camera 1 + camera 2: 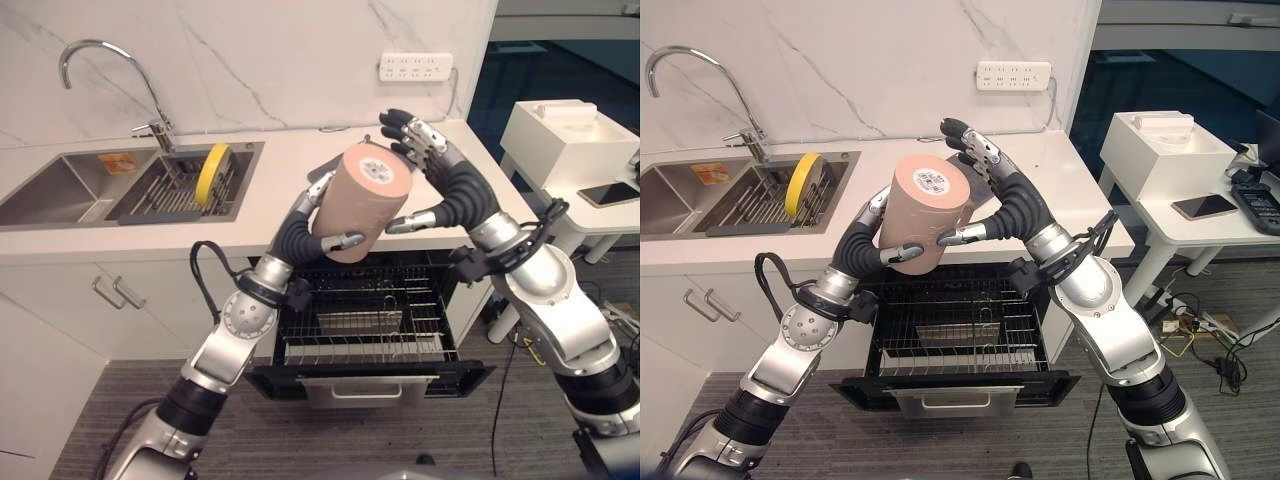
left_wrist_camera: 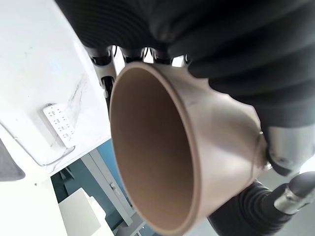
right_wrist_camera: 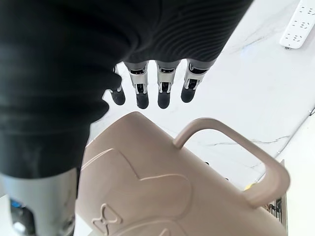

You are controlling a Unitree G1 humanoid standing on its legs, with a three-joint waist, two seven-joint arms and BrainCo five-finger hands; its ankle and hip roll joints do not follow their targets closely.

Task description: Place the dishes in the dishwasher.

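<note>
Marble counter (image 1: 300,170), open dishwasher rack (image 1: 365,320) at 6 o'clock. We carry mug (image 1: 365,200): left hand (image 1: 320,235) curled round it, right hand (image 1: 435,170) open alongside. Next: lower into rack.

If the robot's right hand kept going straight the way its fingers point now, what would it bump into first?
Probably the white marble wall behind the counter. The right hand has straight fingers reaching past the beige ceramic mug toward that wall, with nothing visible between, though depth is hard to judge.
</note>
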